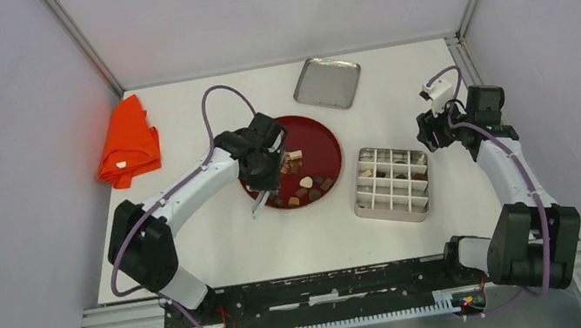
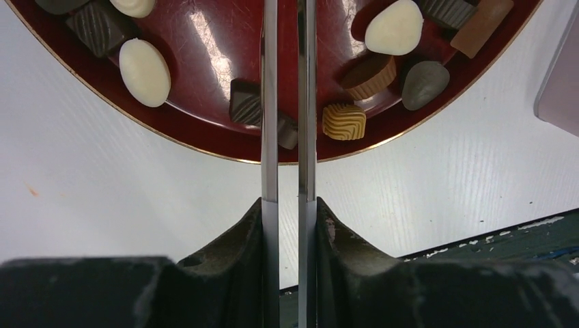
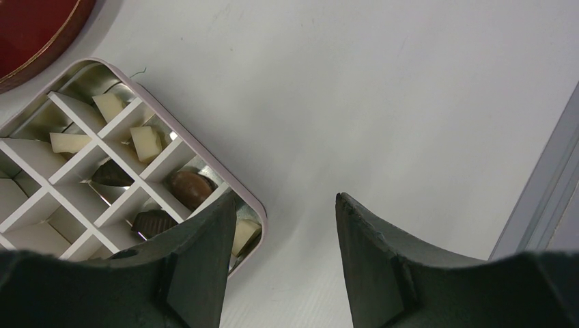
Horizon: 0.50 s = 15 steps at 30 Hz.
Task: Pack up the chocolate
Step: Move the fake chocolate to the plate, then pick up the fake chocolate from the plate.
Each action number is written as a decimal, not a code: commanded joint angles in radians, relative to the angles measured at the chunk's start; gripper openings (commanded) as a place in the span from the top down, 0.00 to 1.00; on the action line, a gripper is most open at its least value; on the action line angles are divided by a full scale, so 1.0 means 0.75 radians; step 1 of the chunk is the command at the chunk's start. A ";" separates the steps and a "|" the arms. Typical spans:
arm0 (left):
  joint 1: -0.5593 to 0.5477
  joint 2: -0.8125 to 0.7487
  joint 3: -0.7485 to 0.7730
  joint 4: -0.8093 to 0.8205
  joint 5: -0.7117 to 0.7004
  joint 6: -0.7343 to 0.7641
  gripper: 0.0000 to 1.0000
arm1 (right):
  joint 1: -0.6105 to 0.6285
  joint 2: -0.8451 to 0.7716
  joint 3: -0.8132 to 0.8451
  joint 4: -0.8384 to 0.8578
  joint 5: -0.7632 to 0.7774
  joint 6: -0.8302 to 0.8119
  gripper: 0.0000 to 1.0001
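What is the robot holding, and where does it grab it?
The left gripper holds metal tweezers by their back end, pinched between its fingers. The right gripper is open and holds nothing.

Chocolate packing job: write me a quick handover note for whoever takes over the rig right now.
Left gripper: jaws shut on metal tweezers, which reach over the near side of the red plate; their tips are out of view.
Right gripper: jaws open, empty, beside a corner of the divided box.
Chocolates: many loose on the plate; several sit in box compartments.
Done: some compartments filled.
Left: move the plate's pieces into the box; many compartments are empty.
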 commanded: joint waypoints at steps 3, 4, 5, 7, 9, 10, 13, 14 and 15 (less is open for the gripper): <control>0.004 -0.096 0.041 -0.009 0.090 0.082 0.83 | 0.001 0.002 0.053 0.006 -0.031 -0.014 0.39; 0.003 -0.100 0.033 -0.002 0.118 0.081 0.81 | 0.001 0.002 0.053 0.006 -0.030 -0.014 0.38; 0.004 -0.102 0.028 0.005 0.140 0.083 0.78 | 0.001 0.003 0.053 0.005 -0.032 -0.014 0.38; 0.005 -0.102 0.024 0.009 0.162 0.084 0.73 | 0.000 0.002 0.053 0.005 -0.032 -0.014 0.38; 0.004 -0.104 0.024 0.012 0.160 0.084 0.67 | 0.001 0.003 0.053 0.006 -0.032 -0.014 0.38; 0.004 -0.103 0.024 0.011 0.160 0.085 0.63 | 0.001 0.003 0.053 0.005 -0.032 -0.014 0.38; 0.004 -0.098 0.024 0.005 0.153 0.084 0.58 | 0.000 0.002 0.054 0.006 -0.030 -0.014 0.39; 0.003 -0.093 0.024 0.001 0.147 0.084 0.58 | 0.000 0.003 0.053 0.006 -0.031 -0.013 0.39; 0.004 -0.088 0.022 -0.001 0.142 0.084 0.57 | 0.001 0.001 0.053 0.005 -0.031 -0.014 0.38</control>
